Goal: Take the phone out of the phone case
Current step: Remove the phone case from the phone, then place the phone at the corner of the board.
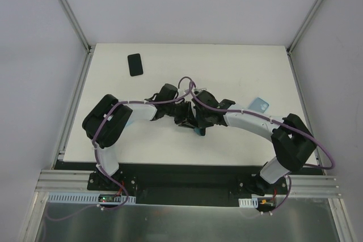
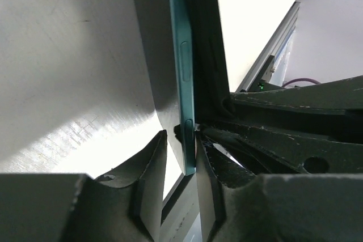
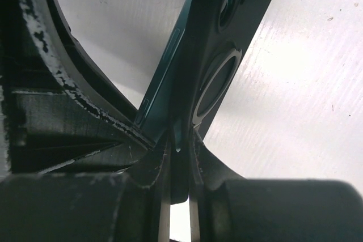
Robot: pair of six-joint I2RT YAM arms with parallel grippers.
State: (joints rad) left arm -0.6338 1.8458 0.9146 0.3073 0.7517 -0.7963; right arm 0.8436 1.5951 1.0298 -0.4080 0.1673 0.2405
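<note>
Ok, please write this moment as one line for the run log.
phone: teal, one edge out of phone case | left tool: open, astride phone edge, gap on one side | right tool: shut on phone case

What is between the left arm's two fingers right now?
One end of the teal phone sits between the left fingers, closer to one finger than the other, with the black phone case right alongside it. The left wrist view shows this.

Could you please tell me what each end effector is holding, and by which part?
The right end effector clamps the dark phone case by one end. The left end effector straddles the teal phone at its end, a gap on one side.
</note>
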